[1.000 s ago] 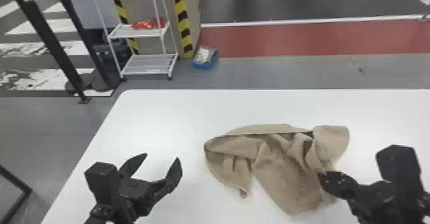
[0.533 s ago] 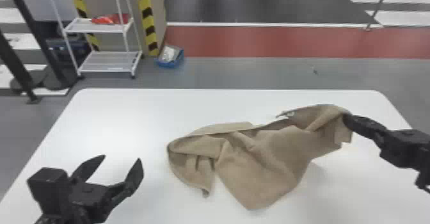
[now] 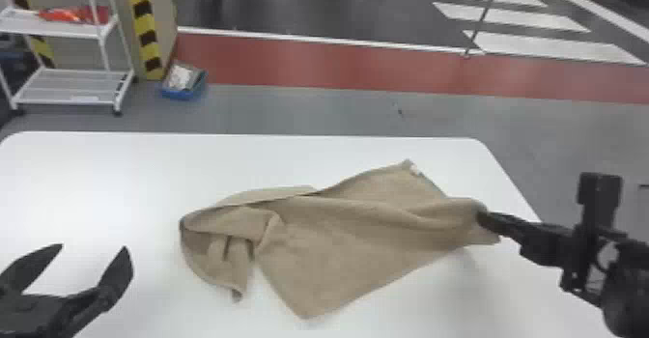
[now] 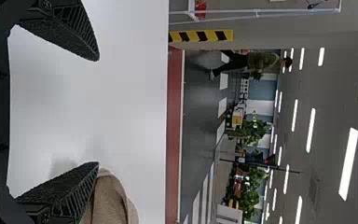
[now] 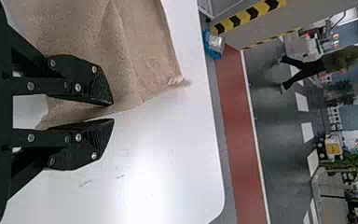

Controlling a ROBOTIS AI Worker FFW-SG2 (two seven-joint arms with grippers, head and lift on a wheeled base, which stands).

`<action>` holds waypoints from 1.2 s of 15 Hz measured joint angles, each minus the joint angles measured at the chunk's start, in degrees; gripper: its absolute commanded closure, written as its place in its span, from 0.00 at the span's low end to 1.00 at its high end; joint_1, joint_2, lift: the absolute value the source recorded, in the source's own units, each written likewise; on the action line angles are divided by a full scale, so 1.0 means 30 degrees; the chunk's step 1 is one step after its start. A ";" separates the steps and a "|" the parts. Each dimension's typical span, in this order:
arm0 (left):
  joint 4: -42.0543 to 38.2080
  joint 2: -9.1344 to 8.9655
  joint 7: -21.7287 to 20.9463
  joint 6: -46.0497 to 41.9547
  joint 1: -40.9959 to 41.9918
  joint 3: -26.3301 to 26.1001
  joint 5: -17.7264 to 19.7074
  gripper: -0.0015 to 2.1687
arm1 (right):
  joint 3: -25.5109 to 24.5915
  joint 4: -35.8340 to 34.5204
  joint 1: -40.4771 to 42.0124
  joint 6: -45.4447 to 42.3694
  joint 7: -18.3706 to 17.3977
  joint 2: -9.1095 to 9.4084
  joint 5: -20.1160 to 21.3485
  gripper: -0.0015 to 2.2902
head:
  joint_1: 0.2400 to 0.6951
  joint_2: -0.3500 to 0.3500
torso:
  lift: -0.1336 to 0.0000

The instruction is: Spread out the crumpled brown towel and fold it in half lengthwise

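The brown towel [image 3: 357, 235] lies on the white table, its left end still bunched in folds and its right part drawn out flatter, with a small label at the far corner. At its right edge, slightly raised, my right gripper [image 3: 483, 216] is starting to open around the cloth. In the right wrist view, the towel [image 5: 135, 56] runs between the nearly touching fingertips of that gripper [image 5: 113, 112]. Left of the towel, my left gripper [image 3: 94, 247] stands open and holds nothing. From the left wrist, a towel fold [image 4: 109, 198] shows beyond one finger of the open gripper [image 4: 98, 111].
The white table [image 3: 120, 168] has rounded far corners, and its right edge runs close behind the right gripper. On the floor beyond are a white wheeled rack [image 3: 72, 86] and a blue bin [image 3: 183, 88].
My right gripper has carried its edge of the towel up and to the right, stretching the cloth wider and uncovering the labelled corner. The head view has swung right. My left gripper remains open.
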 measured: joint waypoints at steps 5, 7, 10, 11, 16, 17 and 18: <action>0.0011 0.0000 0.0010 0.0134 -0.0055 -0.0010 0.0002 0.04 | -0.2135 -0.0385 0.0131 0.1220 -0.0061 0.0092 0.0912 0.03 | 1.00 0.06 | 0.07; -0.0046 0.0000 -0.0083 0.0508 -0.0094 -0.0161 0.0014 0.04 | -0.2803 -0.0570 0.0132 0.2351 -0.0380 0.0105 0.1727 0.03 | 1.00 0.01 | 0.07; -0.0514 0.0000 -0.0779 0.1908 -0.0071 -0.0756 0.0182 0.10 | -0.3768 -0.0802 0.0133 0.3650 -0.0629 0.0364 0.2092 0.03 | 1.00 0.00 | 0.07; -0.0722 0.0000 -0.1053 0.2414 -0.0023 -0.1136 0.0261 0.12 | -0.4013 -0.0869 0.0133 0.3727 -0.0617 0.0468 0.2008 0.03 | 1.00 0.00 | 0.07; -0.1779 0.0000 -0.2320 0.5301 0.0029 -0.3024 0.0350 0.12 | -0.4584 -0.1383 0.0134 0.3997 -0.0611 0.0810 0.1540 0.03 | 1.00 0.00 | 0.07; -0.1799 0.0000 -0.2339 0.5516 0.0015 -0.3377 0.0153 0.12 | -0.4685 -0.1410 0.0132 0.4074 -0.0611 0.0822 0.1442 0.03 | 1.00 0.00 | 0.07; -0.1775 0.0000 -0.2312 0.5588 -0.0005 -0.3694 -0.0083 0.12 | -0.4729 -0.1412 0.0118 0.4100 -0.0611 0.0825 0.1406 0.03 | 1.00 0.00 | 0.07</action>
